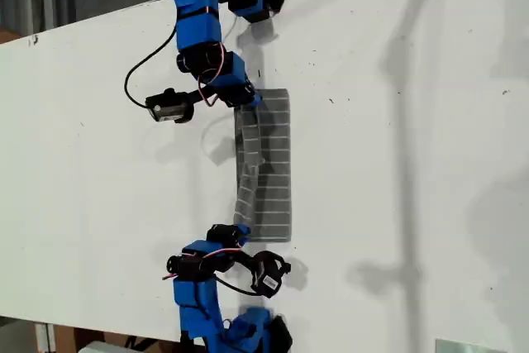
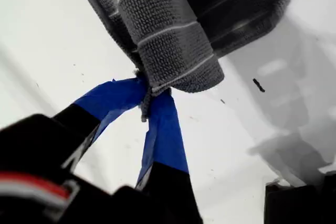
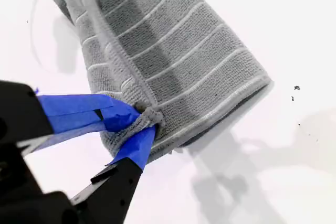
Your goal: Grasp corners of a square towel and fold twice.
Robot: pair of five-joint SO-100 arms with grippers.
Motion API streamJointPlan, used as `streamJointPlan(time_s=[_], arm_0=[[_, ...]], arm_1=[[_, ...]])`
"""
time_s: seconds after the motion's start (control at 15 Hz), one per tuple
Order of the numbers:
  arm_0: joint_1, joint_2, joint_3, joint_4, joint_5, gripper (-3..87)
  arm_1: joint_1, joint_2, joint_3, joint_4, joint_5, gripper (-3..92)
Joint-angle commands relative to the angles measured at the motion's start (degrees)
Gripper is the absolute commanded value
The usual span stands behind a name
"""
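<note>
Towel [image 1: 277, 163], a grey striped strip on the white counter [image 1: 413, 163]; in the exterior view its long axis runs from 12 o'clock to 6 o'clock. The edge toward 9 o'clock is raised off the counter. One arm [image 1: 202, 39] is set at the 12 o'clock end, the other arm [image 1: 202, 287] at the 6 o'clock end, equally near. The first claw [image 2: 147, 95] is pinched on one corner [image 2: 143, 109] and the second claw [image 3: 142, 121] on another corner [image 3: 149, 114]. The held edge probably has to be carried toward 3 o'clock, square to the long axis
</note>
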Motion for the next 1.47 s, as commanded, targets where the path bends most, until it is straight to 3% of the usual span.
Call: streamJointPlan(time_s=[0.0, 0.67, 1.4], arm_0=[[-4.39, 6.24, 5.01, -2.90, 2.90, -0.4], [-17.14, 0.79, 8.00, -9.23, 12.66, -0.4], [0.00, 7.56, 16.61, -9.93, -2.72, -0.4]], arm_1=[[3.78, 4.31, 1.58, -0.97, -1.93, -0.1], [19.60, 1.41, 7.12, -6.15, -14.85, -0.1], [1.58, 7.38, 16.00, -7.12, -0.35, -0.1]])
